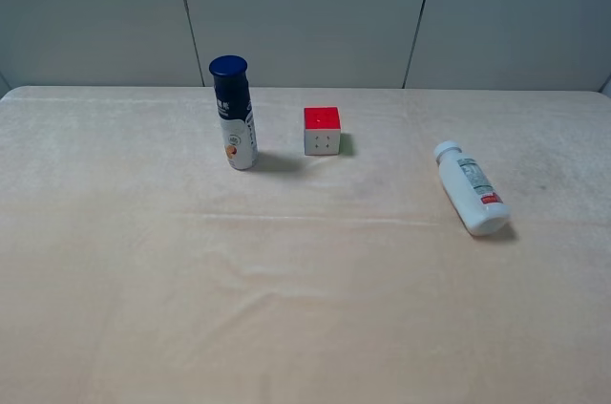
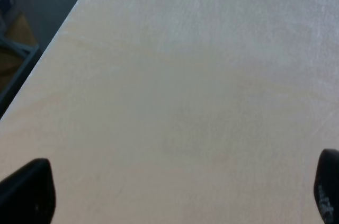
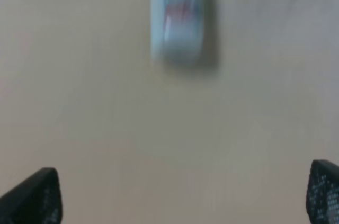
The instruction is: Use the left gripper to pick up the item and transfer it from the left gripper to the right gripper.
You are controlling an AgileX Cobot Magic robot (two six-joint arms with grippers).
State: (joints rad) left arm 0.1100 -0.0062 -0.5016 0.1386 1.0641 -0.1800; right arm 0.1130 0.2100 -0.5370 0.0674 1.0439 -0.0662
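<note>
The item, a small white pill bottle with a white cap and a red band near its base, lies on its side on the right part of the table. It also shows blurred in the right wrist view, ahead of the right gripper, whose black fingertips stand wide apart and empty. The left gripper is open and empty over bare table, its fingertips at the frame corners. Neither arm shows in the exterior high view.
A tall white-and-blue can with a blue cap stands at the back left of centre. A red-topped puzzle cube sits beside it to the right. The beige table ends at a grey wall behind; its left edge shows in the left wrist view.
</note>
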